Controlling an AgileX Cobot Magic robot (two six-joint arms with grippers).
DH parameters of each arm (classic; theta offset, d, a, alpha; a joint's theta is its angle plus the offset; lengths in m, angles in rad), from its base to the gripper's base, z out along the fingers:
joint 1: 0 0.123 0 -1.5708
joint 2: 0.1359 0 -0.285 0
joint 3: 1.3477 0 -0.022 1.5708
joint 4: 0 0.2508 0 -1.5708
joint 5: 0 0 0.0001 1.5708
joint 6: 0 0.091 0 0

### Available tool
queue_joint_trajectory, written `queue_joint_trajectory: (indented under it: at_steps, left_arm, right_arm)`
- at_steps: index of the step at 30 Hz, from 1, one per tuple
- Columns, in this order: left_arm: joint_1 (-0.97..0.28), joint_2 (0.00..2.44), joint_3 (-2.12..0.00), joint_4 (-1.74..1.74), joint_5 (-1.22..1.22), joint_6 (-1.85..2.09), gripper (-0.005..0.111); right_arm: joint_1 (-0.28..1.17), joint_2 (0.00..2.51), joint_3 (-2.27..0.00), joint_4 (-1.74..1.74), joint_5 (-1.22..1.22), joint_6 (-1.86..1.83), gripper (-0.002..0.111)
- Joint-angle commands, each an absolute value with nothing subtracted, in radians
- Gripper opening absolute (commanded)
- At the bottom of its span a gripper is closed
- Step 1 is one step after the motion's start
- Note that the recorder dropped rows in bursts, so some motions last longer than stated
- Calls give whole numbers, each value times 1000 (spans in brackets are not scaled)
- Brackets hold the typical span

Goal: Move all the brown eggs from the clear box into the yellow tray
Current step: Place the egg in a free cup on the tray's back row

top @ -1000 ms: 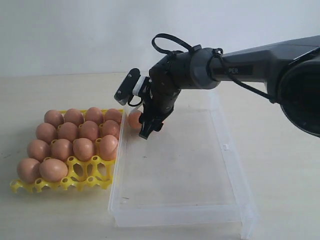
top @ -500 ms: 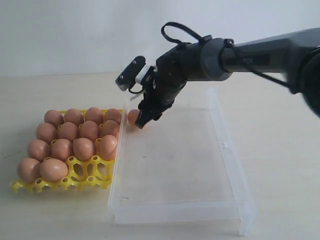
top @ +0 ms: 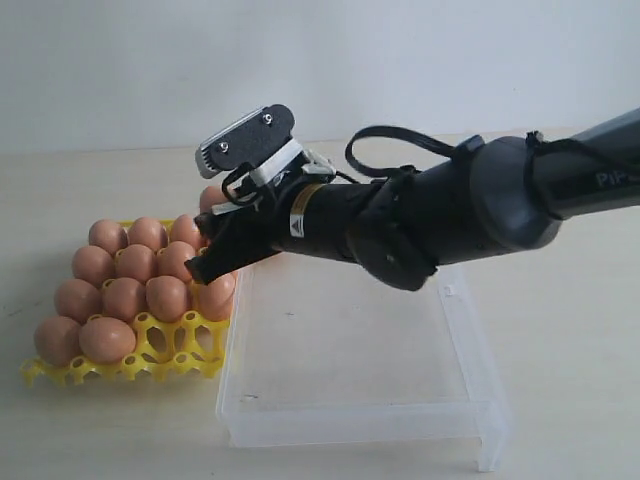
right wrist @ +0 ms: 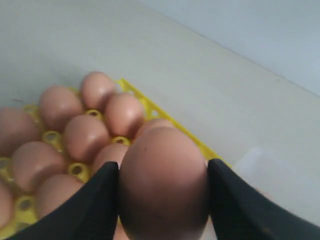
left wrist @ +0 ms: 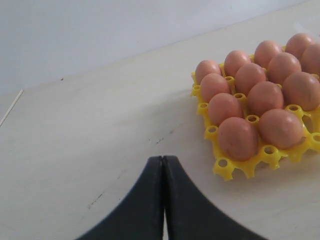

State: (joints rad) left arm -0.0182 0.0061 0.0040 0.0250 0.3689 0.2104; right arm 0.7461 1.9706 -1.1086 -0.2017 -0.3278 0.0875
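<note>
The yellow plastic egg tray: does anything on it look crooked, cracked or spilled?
Nothing stands out. The smooth brown eggs sit whole in the cups of the yellow plastic egg tray, none cracked or spilled. The right hand holds one more brown egg above the tray.

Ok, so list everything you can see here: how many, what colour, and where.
tray eggs: about a dozen showing, brown, seated in tray cups; more may hide behind the arm
held egg: one, brown, between gripper fingers over the tray's box-side edge
tray: one, yellow, on the table beside the box; some front cups empty
box: one, clear, on the table; a bit of a brown egg showing inside
table: one, pale beige
left gripper: black, shut, over bare table near the tray
right gripper: black, shut on the held egg
</note>
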Motion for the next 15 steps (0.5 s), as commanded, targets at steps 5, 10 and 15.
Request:
queue_joint_trajectory:
  at_steps: [5, 10, 15]
  left_arm:
    - [-20, 0, 0, 25, 361, 205, 0]
    - [-20, 0, 0, 25, 361, 205, 0]
    - [-20, 0, 0, 25, 361, 205, 0]
  right_arm:
    - [756, 1987, -1053, -604, -586, 579, 0]
    - [756, 2017, -1053, -765, -658, 724, 0]
    - [756, 2057, -1053, -816, -724, 802, 0]
